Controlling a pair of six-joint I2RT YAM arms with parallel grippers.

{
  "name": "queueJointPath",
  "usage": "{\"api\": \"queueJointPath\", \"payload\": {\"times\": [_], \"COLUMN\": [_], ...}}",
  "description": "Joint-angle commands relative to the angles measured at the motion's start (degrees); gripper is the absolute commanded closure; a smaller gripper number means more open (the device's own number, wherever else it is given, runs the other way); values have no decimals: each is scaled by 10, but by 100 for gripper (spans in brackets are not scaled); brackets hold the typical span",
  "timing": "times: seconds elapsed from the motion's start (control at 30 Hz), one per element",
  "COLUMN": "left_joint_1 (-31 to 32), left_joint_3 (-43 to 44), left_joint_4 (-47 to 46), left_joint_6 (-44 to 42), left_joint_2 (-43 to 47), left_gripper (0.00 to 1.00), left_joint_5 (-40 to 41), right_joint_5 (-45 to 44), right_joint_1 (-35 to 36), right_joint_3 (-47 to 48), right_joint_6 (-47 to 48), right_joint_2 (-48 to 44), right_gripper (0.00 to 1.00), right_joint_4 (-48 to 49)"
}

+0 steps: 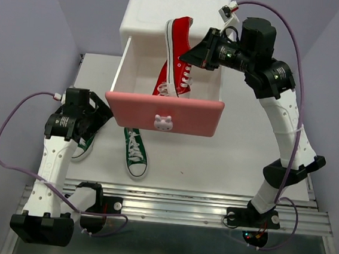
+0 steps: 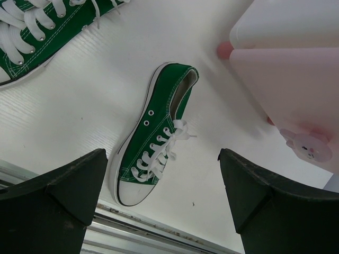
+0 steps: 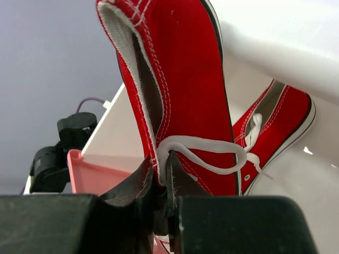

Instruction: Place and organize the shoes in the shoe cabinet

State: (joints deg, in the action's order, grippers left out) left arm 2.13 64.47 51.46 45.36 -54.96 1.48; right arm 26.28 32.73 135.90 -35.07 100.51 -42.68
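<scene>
The white shoe cabinet stands at the back with a pink drawer pulled out. My right gripper is shut on the collar of a red shoe and holds it tilted, heel up, over the open drawer. The right wrist view shows the grip on that shoe. The other red shoe lies inside the drawer. Two green shoes lie on the table: one in front of the drawer and one partly under my left gripper, which is open and empty.
The drawer front carries a white bunny knob, also seen in the left wrist view. That view shows one green shoe below the fingers and the other at the top left. A metal rail runs along the near table edge.
</scene>
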Motion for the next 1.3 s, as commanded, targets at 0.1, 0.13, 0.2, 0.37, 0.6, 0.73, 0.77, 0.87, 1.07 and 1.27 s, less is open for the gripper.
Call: {"api": "queueJointPath", "payload": {"times": [0.1, 0.13, 0.2, 0.37, 0.6, 0.73, 0.77, 0.87, 1.07, 1.27], "left_joint_1": [-3, -3, -3, -3, -3, -3, -3, -3, -3, -3], "left_joint_3": [-8, -8, -11, -17, -25, -29, -28, -27, -32, -29], "left_joint_4": [-6, -6, -6, -5, -9, -10, -10, -11, -15, -15], "left_joint_6": [3, 3, 3, 4, 6, 5, 6, 5, 5, 5], "left_joint_2": [13, 14, 15, 19, 26, 25, 25, 24, 20, 15], "left_gripper": [1, 1, 1, 1, 1, 1, 1, 1, 1, 1], "left_joint_5": [-1, -1, -2, -1, -1, -1, 0, 1, 0, 3], "right_joint_5": [-8, -1, 14, 23, 1, -11, -11, -14, -47, -85], "right_joint_1": [14, 19, 19, 19, 24, 30, 30, 35, 35, 40], "right_joint_3": [16, 15, 11, 10, 18, 17, 19, 16, 19, 52], "right_joint_6": [46, 45, 45, 46, 76, 96, 96, 106, 112, 109], "right_joint_2": [-47, -47, -49, -50, -43, -33, -31, -30, -22, 6], "right_gripper": [100, 99, 99, 99, 99, 99, 100, 100, 99, 99], "right_joint_4": [-45, -47, -51, -69, -121, -149, -152, -157, -181, -219]}}
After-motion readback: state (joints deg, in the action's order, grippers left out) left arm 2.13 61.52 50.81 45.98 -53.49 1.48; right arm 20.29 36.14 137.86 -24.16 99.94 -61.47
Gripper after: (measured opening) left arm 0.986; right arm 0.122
